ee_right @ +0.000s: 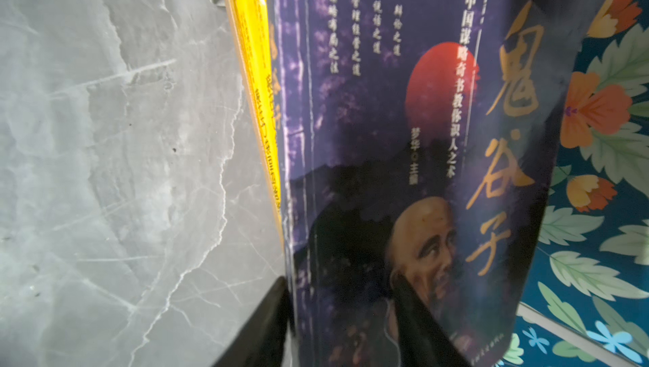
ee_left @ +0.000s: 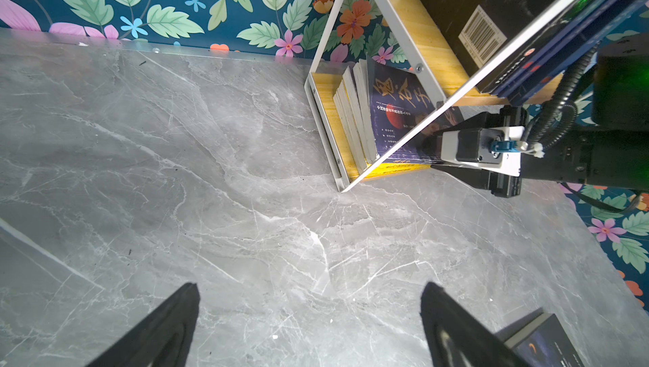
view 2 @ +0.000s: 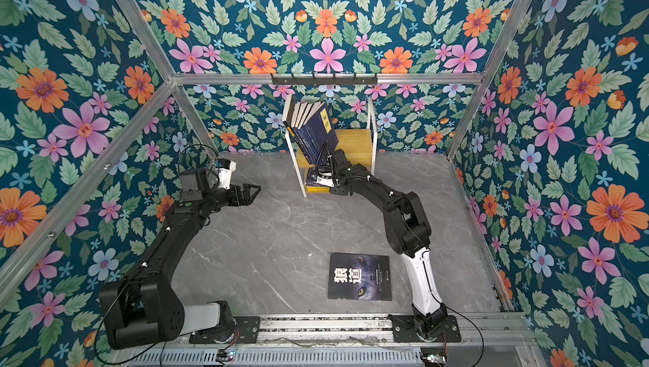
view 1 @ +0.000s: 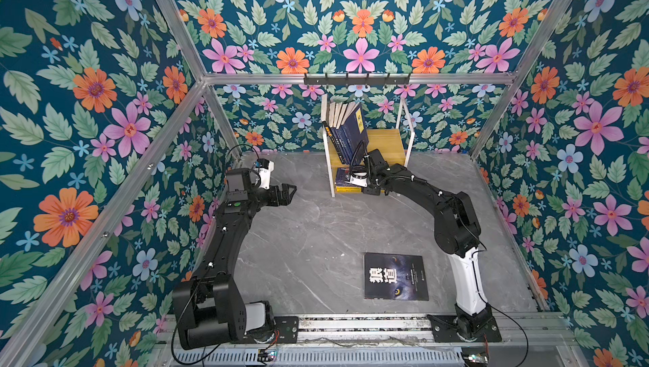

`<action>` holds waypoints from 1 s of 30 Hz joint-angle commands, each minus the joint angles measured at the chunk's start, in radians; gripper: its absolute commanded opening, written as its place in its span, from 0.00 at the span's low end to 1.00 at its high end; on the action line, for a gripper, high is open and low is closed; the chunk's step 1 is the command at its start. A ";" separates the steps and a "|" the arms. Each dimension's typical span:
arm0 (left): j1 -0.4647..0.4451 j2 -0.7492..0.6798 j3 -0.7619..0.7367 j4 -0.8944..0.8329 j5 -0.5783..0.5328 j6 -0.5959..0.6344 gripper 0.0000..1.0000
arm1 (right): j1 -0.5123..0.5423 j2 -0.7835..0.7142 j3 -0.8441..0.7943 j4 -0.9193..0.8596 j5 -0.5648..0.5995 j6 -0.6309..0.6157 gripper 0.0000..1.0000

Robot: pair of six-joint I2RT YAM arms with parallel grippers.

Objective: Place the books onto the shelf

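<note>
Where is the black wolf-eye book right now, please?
In both top views the wolf-eye book lies flat on the table, front right, beside the right arm, well clear of the shelf.

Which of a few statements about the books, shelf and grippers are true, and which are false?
The wolf-eye book lies flat on the table. True.
The left gripper holds a book. False: it is open and empty.
The upper tier of the shelf is empty. False: navy books lean there.
The right gripper straddles the purple portrait book in the lower tier. True.
</note>
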 commanded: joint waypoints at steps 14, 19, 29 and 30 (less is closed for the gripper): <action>0.001 -0.008 -0.002 0.017 0.003 0.009 1.00 | -0.028 -0.118 -0.175 0.095 0.092 -0.093 0.51; 0.002 -0.006 -0.002 0.017 0.002 0.010 1.00 | -0.037 -0.115 -0.172 0.113 0.099 -0.093 0.45; 0.002 -0.006 -0.003 0.015 0.000 0.009 1.00 | -0.039 -0.099 -0.167 0.123 0.089 -0.097 0.37; 0.002 -0.005 -0.002 0.014 0.000 0.010 1.00 | -0.039 -0.099 -0.164 0.123 0.084 -0.097 0.37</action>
